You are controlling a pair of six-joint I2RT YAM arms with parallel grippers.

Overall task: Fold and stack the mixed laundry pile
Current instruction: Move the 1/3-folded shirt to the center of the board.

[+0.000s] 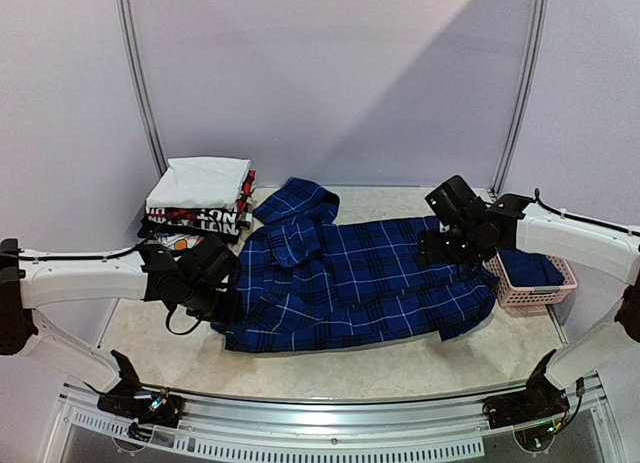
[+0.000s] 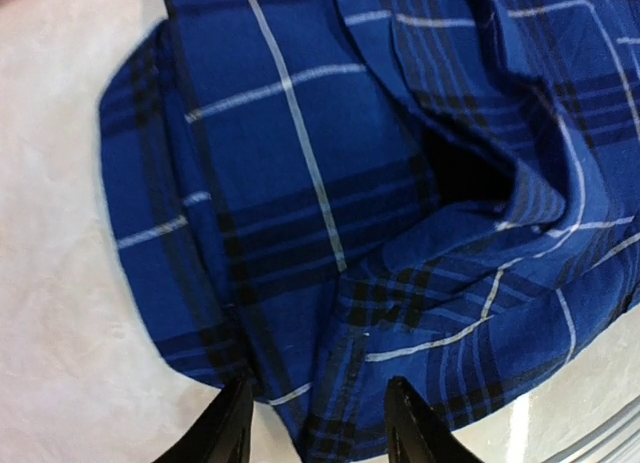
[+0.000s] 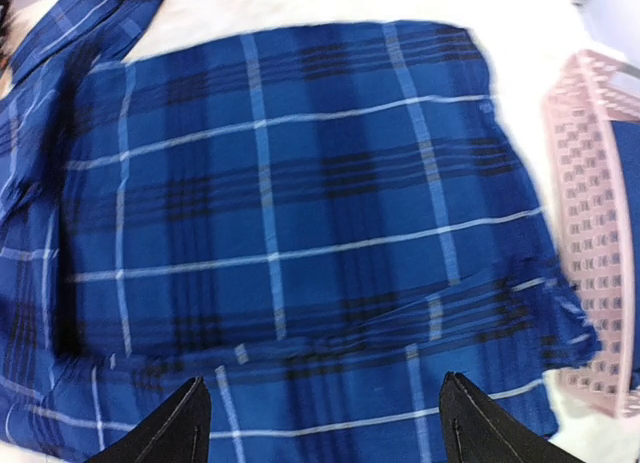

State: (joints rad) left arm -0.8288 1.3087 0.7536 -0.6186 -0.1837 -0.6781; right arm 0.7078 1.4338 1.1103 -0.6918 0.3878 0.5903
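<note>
**Blue plaid, limp and light: hold to be taken at the edges**

Spread across the middle of the table (image 1: 480, 358), the shirt (image 1: 350, 283) is seen rumpled over its left half and flatter over its right. The T-shirt (image 1: 530, 266) is lodged in the basket (image 1: 560, 295) at the right edge.

The right gripper (image 3: 325, 383) is held spread wide above the flat panel, with nothing between its fingers. The left gripper (image 2: 318, 395) is set at the near-left hem, fingers partly apart with cloth between them (whether that cloth is nipped cannot be told).

The fabric is judged thin, soft and light, with no stiffness to keep a shape. It would be expected to sag and drag if lifted by a single point. A hold is best taken at hems or corners, on both sides at once, so that a fold can be laid over evenly.
</note>
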